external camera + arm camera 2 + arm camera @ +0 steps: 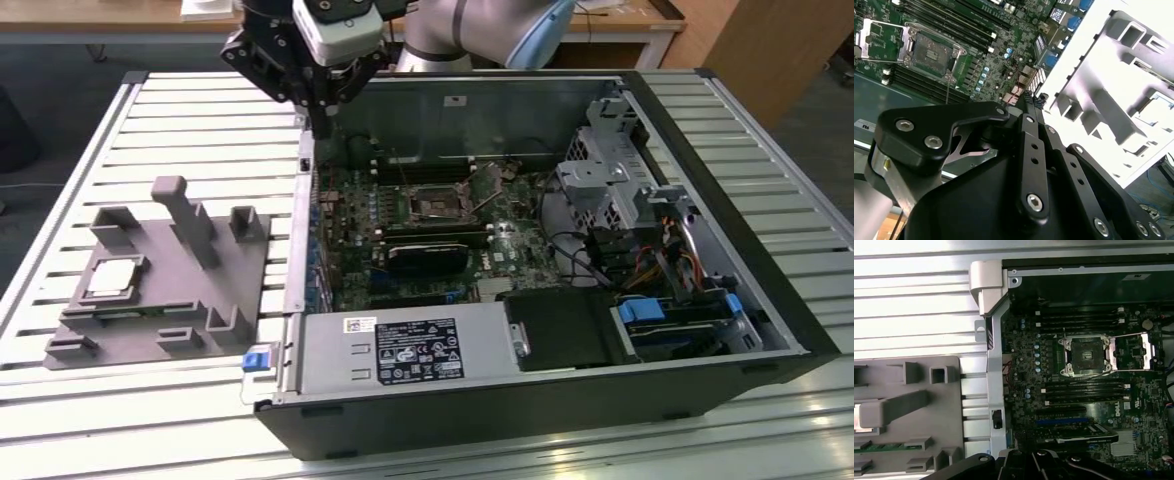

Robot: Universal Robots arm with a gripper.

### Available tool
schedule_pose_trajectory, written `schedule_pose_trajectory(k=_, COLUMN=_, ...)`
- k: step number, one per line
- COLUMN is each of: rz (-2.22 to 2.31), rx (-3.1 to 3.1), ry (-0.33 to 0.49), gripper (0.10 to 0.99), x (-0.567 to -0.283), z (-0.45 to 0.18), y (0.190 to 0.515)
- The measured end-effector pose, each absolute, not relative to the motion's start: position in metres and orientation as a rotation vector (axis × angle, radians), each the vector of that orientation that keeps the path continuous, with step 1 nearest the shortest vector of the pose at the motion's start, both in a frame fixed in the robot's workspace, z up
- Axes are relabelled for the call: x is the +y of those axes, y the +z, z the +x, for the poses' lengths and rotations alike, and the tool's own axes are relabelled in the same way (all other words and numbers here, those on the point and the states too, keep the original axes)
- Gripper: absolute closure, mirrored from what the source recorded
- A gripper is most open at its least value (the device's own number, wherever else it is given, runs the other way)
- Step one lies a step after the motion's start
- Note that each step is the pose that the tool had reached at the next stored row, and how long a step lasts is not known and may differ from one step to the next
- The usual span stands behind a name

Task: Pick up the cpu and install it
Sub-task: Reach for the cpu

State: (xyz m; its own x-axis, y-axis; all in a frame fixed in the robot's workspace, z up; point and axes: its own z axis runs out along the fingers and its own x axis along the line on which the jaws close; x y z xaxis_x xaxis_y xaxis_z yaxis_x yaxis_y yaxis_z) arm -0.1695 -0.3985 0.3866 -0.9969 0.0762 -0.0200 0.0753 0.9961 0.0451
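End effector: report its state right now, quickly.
End effector: closed, holding nothing. The chip lies in the grey fixture.

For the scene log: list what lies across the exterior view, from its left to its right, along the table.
cpu resting in the grey fixture → the fixture's tall post → open motherboard socket inside the computer case → metal drive cage
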Motion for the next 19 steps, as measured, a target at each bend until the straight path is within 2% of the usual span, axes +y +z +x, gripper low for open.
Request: schedule_pose_trajectory(k=19, rz=0.118, rx=3.117, ry=0.069, gripper=0.980, x=-0.3985, z=-0.1750, y=0.3865)
